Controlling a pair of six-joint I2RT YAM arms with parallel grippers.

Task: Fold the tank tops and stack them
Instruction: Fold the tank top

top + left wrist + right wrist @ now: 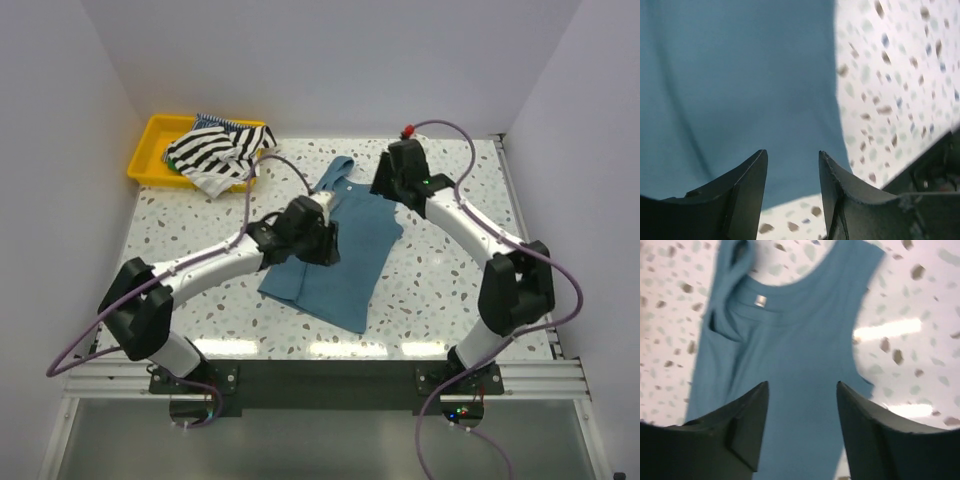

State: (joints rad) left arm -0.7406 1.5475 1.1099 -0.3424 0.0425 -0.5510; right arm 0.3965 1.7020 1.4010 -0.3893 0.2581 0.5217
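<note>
A: Left gripper [791, 152], right gripper [802, 385]: jaws apart, empty, over teal tank top [350, 270] lying right of yellow tray [150, 150].
B: My worry: bunched strap [735, 260]; fold could go crooked.

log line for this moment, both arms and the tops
left gripper: open, over teal tank top | right gripper: open, near its neckline | teal tank top: on table, unheld | black-and-white striped top: on yellow tray

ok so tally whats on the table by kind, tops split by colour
teal-blue tank top: 1
black-and-white striped tank top: 1
finely blue-striped cloth, only an edge showing: 1
yellow tray: 1
total: 4; anything buried deeper in the tray is hidden
</note>
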